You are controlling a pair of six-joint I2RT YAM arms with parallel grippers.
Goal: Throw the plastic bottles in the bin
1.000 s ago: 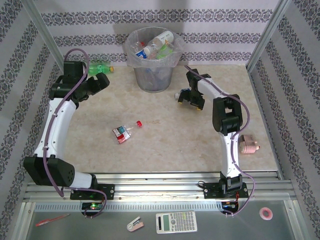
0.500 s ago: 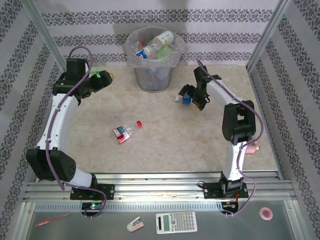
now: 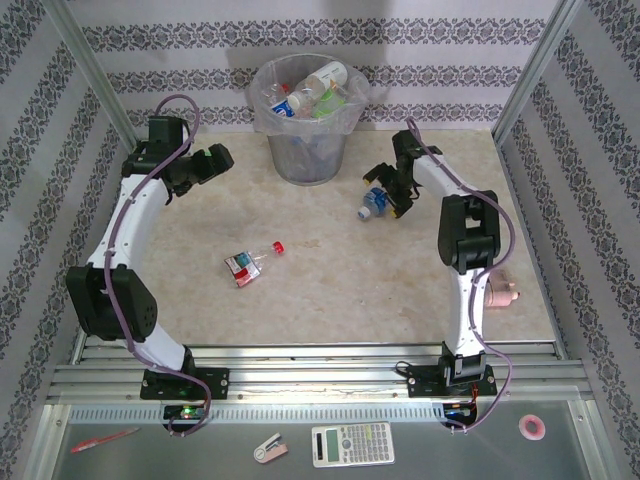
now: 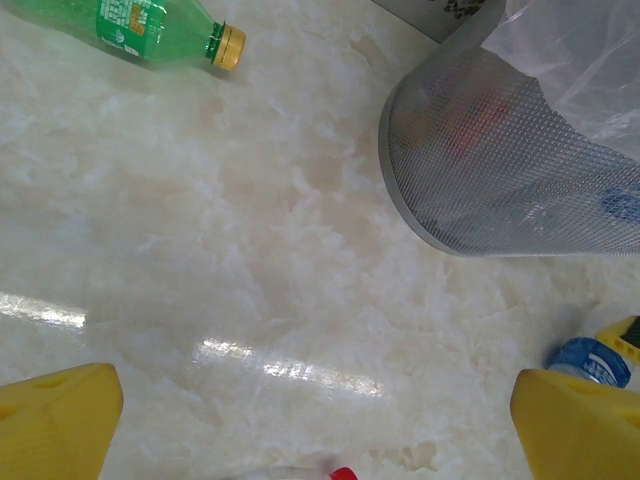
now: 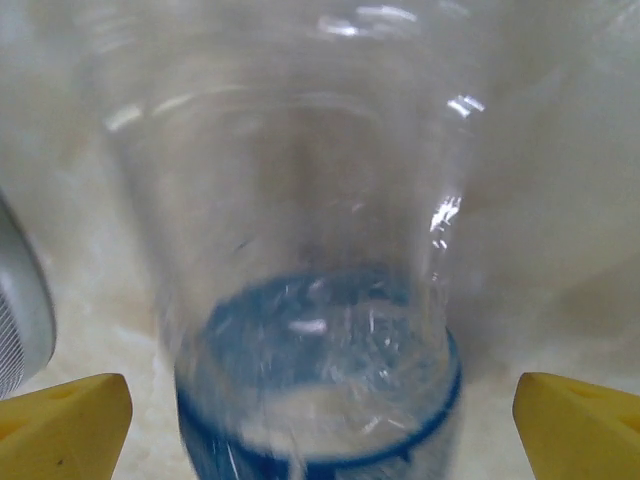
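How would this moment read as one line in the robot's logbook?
left fingers: open, near bin | right fingers: open either side of blue-labelled bottle | red-capped bottle, green bottle: lying on table, not binned

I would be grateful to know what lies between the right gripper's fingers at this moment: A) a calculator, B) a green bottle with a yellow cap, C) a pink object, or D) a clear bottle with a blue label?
D: the right wrist view shows the clear bottle with a blue label lying between the spread yellow fingers of the right gripper, with a gap on each side.
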